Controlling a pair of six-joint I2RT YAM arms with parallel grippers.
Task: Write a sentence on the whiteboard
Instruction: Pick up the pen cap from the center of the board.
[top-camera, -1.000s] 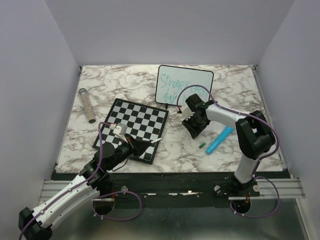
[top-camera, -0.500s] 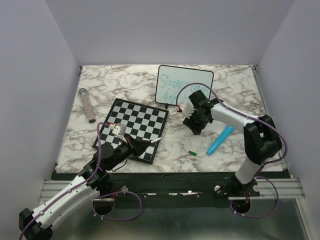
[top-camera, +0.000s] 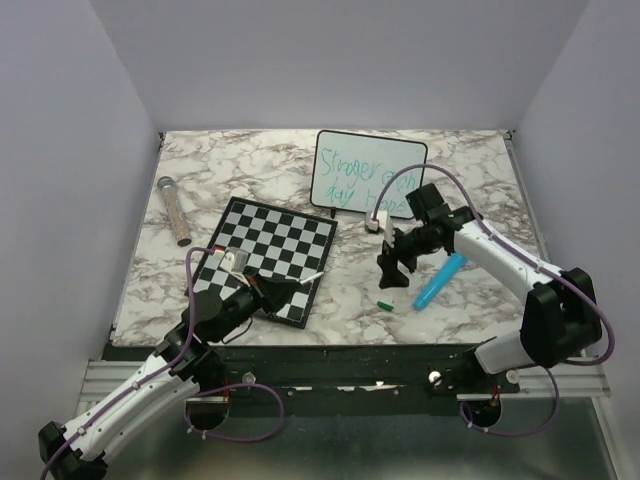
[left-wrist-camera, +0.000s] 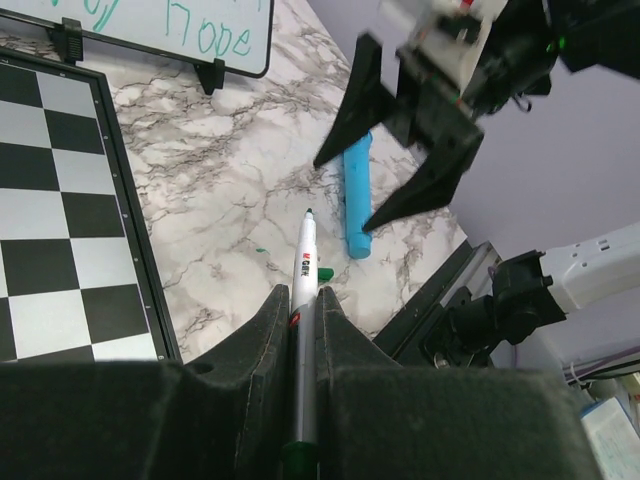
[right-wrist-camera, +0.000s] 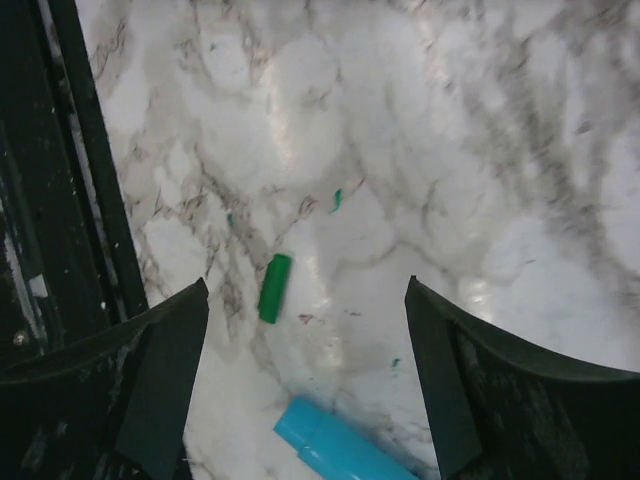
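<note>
The whiteboard (top-camera: 368, 173) stands propped at the back of the table, with teal-green lettering (top-camera: 362, 180) in two lines; its lower edge shows in the left wrist view (left-wrist-camera: 150, 30). My left gripper (top-camera: 300, 285) is shut on a white marker (left-wrist-camera: 305, 262) with its tip bare, over the near right corner of the chessboard (top-camera: 270, 250). My right gripper (top-camera: 398, 272) is open and empty above the table, over a small green marker cap (right-wrist-camera: 273, 288) that also shows in the top view (top-camera: 384, 304).
A light blue tube (top-camera: 438, 281) lies right of the cap, also in the right wrist view (right-wrist-camera: 335, 448). A speckled cylinder (top-camera: 175, 210) lies at the far left. Green ink specks (right-wrist-camera: 337, 199) mark the marble. The table's black front rail (right-wrist-camera: 60, 170) runs close to the cap.
My right arm has swung out from the whiteboard toward the front, and its gripper now hangs open above the green cap. The left gripper has stayed put with the marker.
</note>
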